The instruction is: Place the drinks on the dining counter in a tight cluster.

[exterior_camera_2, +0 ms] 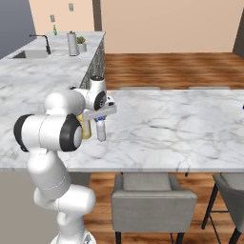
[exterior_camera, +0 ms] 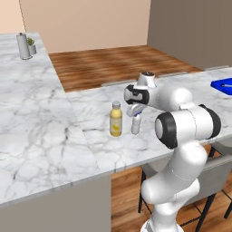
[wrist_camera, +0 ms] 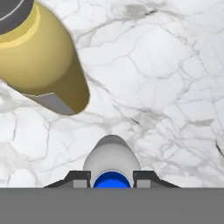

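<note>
My gripper (exterior_camera: 136, 113) (exterior_camera_2: 100, 119) (wrist_camera: 111, 177) is shut on the neck of the clear bottle with a blue cap (exterior_camera: 136, 124) (exterior_camera_2: 101, 131) (wrist_camera: 111, 159). The bottle hangs upright, its base at or just above the dining counter (exterior_camera: 97, 140) (exterior_camera_2: 167, 124) (wrist_camera: 166, 87). The yellow juice bottle (exterior_camera: 116, 120) (exterior_camera_2: 86, 129) (wrist_camera: 43, 61) stands on the marble close beside it, a small gap between them. In the right base view my arm partly hides the yellow bottle. A slim green bottle (exterior_camera_2: 55, 30) stands far off on the sink counter.
Grey stools (exterior_camera_2: 152, 200) (exterior_camera: 213, 174) stand under the counter's near edge. A blue object (exterior_camera: 223, 85) lies at the counter's far right. The adjoining marble top (exterior_camera: 31, 118) carries a paper towel roll on a holder, a small plant (exterior_camera_2: 82, 44) and a faucet (exterior_camera_2: 45, 43).
</note>
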